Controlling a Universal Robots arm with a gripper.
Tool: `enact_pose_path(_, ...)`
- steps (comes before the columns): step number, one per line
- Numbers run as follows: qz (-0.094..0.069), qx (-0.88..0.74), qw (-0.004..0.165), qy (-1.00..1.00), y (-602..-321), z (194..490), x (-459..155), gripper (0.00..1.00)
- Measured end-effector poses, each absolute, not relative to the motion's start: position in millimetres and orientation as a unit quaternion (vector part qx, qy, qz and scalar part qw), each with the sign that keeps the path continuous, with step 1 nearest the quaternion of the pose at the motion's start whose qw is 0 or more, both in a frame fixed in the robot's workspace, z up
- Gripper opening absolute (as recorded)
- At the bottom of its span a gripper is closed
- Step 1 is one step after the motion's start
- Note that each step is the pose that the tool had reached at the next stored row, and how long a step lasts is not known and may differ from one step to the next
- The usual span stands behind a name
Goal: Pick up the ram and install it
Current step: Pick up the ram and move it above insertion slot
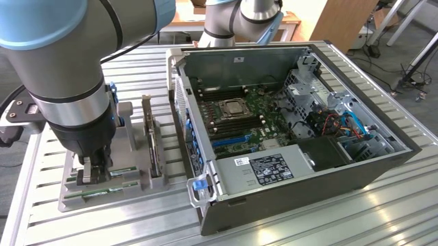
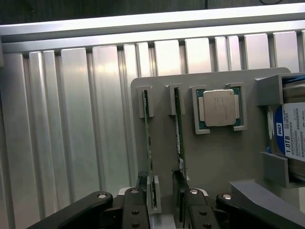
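Note:
Two ram sticks stand on edge in slots of a grey fixture tray point(image 2: 214, 157): one ram stick point(image 2: 147, 138) and a second ram stick point(image 2: 177, 129) beside it. My gripper point(image 2: 159, 191) is open and low over the tray. Its dark fingers point(image 2: 142, 180) stand on either side of the near end of the first stick. Nothing is gripped. In the exterior view the gripper point(image 1: 92, 173) reaches down onto the tray at the exterior view's left, with green ram point(image 1: 102, 192) edges visible beneath it.
A square silver processor point(image 2: 219, 107) and a hard drive point(image 2: 290, 136) also sit in the tray. A dark expansion card point(image 1: 152, 136) stands upright beside the gripper. The open computer case point(image 1: 383, 169), with its motherboard point(image 1: 239, 120), lies at the exterior view's right on the ribbed aluminium table point(image 1: 342, 225).

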State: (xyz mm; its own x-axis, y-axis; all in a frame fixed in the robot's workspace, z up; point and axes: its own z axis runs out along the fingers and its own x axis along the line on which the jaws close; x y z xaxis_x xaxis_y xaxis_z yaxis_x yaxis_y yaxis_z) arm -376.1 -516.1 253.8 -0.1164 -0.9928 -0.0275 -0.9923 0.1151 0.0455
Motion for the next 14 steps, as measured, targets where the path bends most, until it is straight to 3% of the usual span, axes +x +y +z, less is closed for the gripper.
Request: enact_pose_path(14, -0.026, 0.665, 0.005, -0.747, -516.8, 249.7, -376.1, 0.36)
